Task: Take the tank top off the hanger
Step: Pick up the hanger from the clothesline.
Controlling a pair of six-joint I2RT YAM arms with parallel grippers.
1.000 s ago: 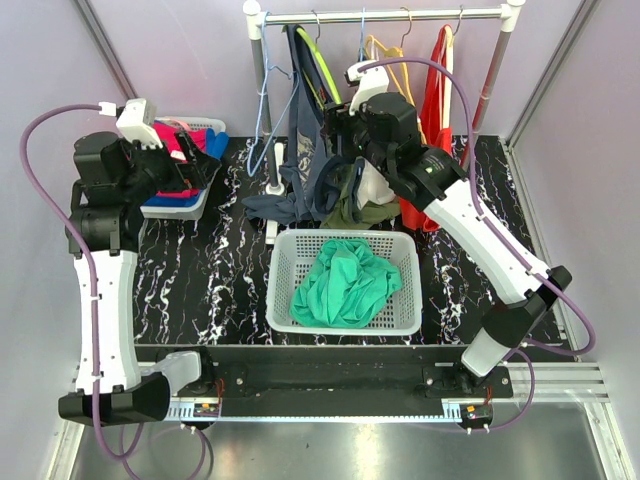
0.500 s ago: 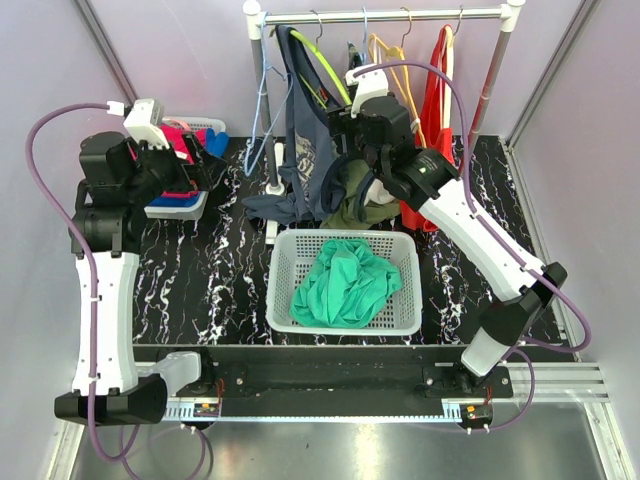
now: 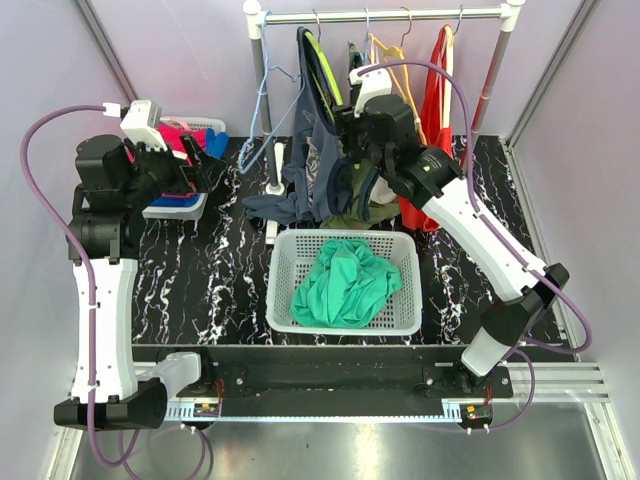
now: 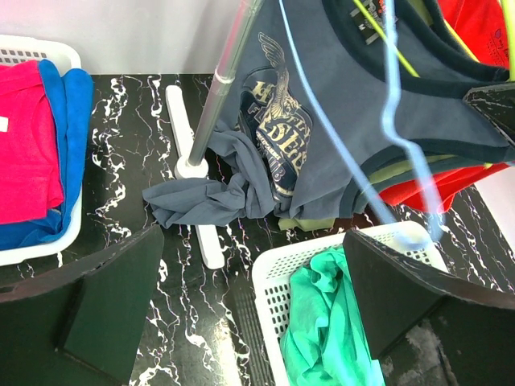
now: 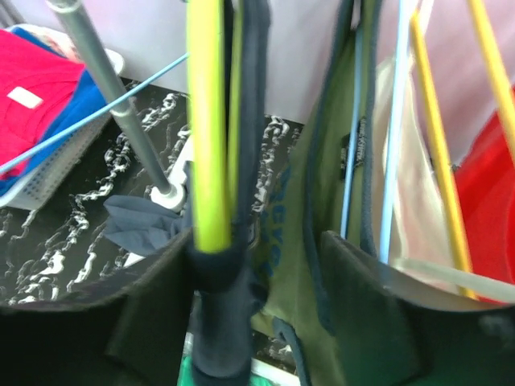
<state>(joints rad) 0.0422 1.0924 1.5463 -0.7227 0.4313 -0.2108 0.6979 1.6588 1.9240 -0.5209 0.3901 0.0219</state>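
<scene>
R gripper (image 5: 249, 241) is gaping, w/ strap of navy tank top (image 5: 248, 121) + lime hanger (image 5: 205, 121) sitting btwn its fingers. Fabric's looking soft, light, floppy: prob. pinch strap only. L gripper (image 4: 253, 281) gaping wide, empty.

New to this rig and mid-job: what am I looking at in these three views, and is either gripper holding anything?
Two robot arms at a black marbled table. The overhead view looks down from behind them; the other two come from cameras on each wrist. On the rail hangs a navy tank top on a yellow-green hanger. In front sits a white basket with a green garment. The right gripper is open, straddling the tank top's strap. The left gripper is open and empty.
</scene>
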